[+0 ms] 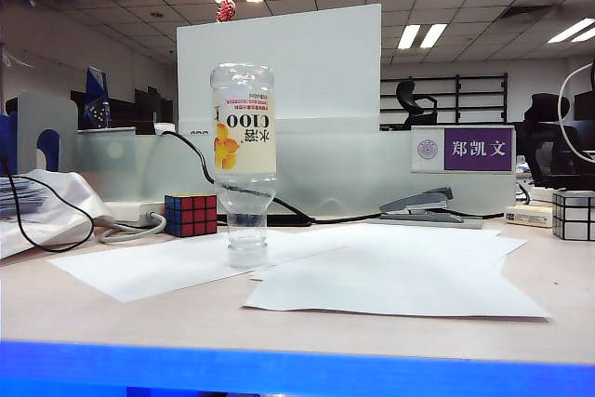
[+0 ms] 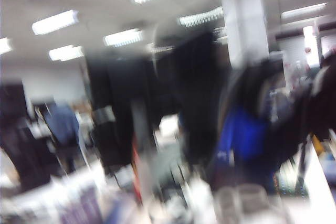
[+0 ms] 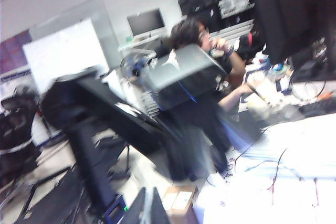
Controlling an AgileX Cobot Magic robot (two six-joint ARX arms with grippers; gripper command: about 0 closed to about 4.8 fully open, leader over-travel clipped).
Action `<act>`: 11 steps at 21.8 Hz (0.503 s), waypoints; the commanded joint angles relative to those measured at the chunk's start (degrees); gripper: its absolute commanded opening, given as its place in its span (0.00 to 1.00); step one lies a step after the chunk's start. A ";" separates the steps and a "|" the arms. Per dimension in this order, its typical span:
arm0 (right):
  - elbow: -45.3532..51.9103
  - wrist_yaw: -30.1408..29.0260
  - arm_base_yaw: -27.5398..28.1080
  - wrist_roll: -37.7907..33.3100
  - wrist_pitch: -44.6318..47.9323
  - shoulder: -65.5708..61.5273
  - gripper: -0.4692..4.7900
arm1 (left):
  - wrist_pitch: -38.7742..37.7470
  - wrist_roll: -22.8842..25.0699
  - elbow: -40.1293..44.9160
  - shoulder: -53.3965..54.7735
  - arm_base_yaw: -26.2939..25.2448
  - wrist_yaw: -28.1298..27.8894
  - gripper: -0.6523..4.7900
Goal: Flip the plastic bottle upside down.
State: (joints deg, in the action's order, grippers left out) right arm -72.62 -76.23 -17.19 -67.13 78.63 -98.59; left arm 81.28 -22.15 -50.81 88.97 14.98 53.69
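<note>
Left gripper: not appearing in any view; its wrist camera is showing only a blurred office, so jaw state cannot be told. Right gripper (image 3: pixel 148 208): fingers lying pressed together, pointing out over the room, holding nothing.

Plastic bottle (image 1: pixel 244 160) is standing upside down, cap on a white paper sheet (image 1: pixel 177 262), looking empty and clear, label inverted. A Rubik's cube (image 1: pixel 191 215) is sitting behind it to the left, a stapler (image 1: pixel 418 204) well to the right.
</note>
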 commanded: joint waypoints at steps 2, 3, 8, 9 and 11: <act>-0.42 2.49 0.09 -0.33 2.40 2.23 0.07 | -2.75 -21.90 -0.28 -22.08 -10.36 1.68 0.11; -0.59 3.43 0.24 -0.07 2.40 3.83 0.07 | -7.56 -21.33 -0.28 -30.40 -14.69 1.86 0.11; -0.55 2.27 2.97 -3.56 2.25 14.51 0.07 | -59.49 -0.11 -0.33 -68.72 -39.04 -3.65 0.11; -0.55 1.11 4.48 -3.56 2.05 18.80 0.07 | -71.71 6.80 -0.26 -75.76 -40.72 -9.51 0.11; -0.55 1.79 6.38 -3.56 1.66 24.57 0.07 | -84.26 11.76 -0.24 -80.30 -41.90 -14.21 0.11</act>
State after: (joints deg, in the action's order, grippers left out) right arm -73.01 -74.96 -11.42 -70.48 80.07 -75.72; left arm 5.67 -14.52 -51.22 8.95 -26.81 42.74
